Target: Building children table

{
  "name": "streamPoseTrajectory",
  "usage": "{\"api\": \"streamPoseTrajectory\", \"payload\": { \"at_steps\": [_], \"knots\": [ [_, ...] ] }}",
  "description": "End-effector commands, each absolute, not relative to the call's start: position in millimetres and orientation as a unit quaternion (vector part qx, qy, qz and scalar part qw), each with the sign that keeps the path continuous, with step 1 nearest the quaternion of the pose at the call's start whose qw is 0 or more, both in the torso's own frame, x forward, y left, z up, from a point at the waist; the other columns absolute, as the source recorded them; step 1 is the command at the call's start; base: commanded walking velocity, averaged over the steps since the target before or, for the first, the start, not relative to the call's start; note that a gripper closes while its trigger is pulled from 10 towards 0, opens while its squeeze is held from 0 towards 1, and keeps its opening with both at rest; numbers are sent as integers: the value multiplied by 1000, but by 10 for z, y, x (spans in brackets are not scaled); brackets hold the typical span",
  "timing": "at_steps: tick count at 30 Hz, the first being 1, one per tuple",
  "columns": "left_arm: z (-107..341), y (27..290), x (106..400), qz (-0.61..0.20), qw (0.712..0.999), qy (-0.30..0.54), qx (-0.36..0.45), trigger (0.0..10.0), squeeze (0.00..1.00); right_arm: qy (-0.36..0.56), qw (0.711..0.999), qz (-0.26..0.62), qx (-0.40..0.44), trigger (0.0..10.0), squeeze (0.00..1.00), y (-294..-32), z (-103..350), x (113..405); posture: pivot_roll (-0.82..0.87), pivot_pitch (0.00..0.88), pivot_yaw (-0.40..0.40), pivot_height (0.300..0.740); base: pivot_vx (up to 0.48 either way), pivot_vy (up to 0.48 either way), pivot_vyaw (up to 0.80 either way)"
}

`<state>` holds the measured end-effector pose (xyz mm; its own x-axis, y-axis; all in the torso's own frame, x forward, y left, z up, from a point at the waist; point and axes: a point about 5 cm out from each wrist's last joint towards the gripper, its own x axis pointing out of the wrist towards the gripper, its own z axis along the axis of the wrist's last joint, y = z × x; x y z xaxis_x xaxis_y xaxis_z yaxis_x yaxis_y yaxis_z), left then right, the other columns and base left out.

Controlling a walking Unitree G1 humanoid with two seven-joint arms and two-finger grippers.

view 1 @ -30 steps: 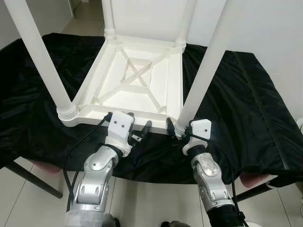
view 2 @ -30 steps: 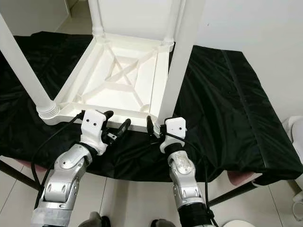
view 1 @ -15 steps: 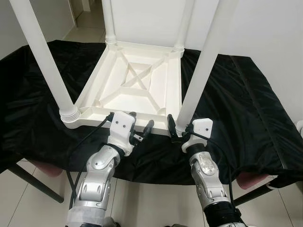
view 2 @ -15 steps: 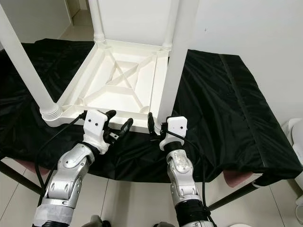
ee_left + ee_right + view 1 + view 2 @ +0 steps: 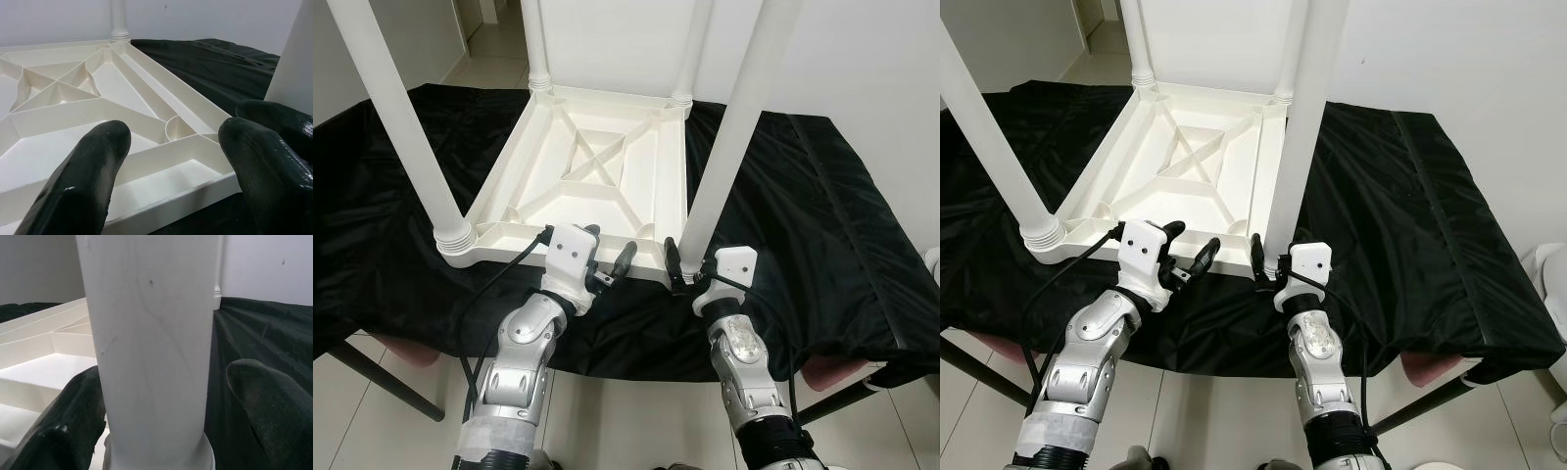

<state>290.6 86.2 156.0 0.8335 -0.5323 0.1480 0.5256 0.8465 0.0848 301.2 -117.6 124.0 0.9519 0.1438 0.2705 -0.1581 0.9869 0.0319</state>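
Note:
A white children's table (image 5: 597, 176) lies upside down on a black cloth, with all of its legs standing up. My left gripper (image 5: 609, 245) is open at the table's near rim (image 5: 161, 196), its fingers (image 5: 83, 181) spread just above that rim and holding nothing. My right gripper (image 5: 687, 269) is open around the base of the near right leg (image 5: 720, 147). In the right wrist view the leg (image 5: 151, 342) stands between the two fingers, with one finger (image 5: 73, 421) against it and a gap at the other. The near left leg (image 5: 406, 127) rises at the left corner.
The black cloth (image 5: 822, 215) covers a work table whose front edge runs just below my wrists. A white wall stands close behind the far legs. Pink stools (image 5: 832, 370) sit under the table's front corners, and tiled floor lies below.
Both grippers have edged forward towards the white table, the right one still around the near right leg. The head view has shifted a little.

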Motion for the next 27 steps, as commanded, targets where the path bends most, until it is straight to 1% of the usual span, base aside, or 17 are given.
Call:
{"api": "streamPoseTrajectory", "payload": {
  "at_steps": [1, 8, 12, 22, 24, 27],
  "knots": [
    [1516, 864, 2928, -216, 973, -77, -3, 10000, 0, -133, 988, 74, 27, 10000, 0, -1183, 1215, 3013, -116, 56, 9, 740, 0, 0, 0],
    [1518, 844, 2936, -223, 972, -77, 1, 10000, 0, -133, 987, 87, 22, 10000, 0, -1147, 1197, 3000, -113, 56, 13, 740, 0, 0, 0],
    [1526, 836, 2914, -231, 970, -72, -10, 10000, 0, -135, 986, 93, 23, 10000, 0, -1144, 1204, 2995, -113, 55, 13, 740, 0, 0, 0],
    [1482, 892, 2849, -253, 965, -62, 19, 10000, 0, -127, 987, 94, 25, 10000, 0, -1211, 1213, 3009, -116, 68, 13, 740, 0, 0, 0],
    [1454, 935, 2786, -267, 961, -55, 35, 10000, 0, -123, 986, 114, 25, 10000, 0, -1229, 1213, 2975, -123, 81, 15, 740, 0, 0, 0],
    [1427, 962, 2683, -303, 950, -48, 58, 10000, 0, -125, 975, 185, 11, 10000, 0, -1197, 1260, 2926, -131, 89, 12, 740, 0, 0, 0]
  ]
}}
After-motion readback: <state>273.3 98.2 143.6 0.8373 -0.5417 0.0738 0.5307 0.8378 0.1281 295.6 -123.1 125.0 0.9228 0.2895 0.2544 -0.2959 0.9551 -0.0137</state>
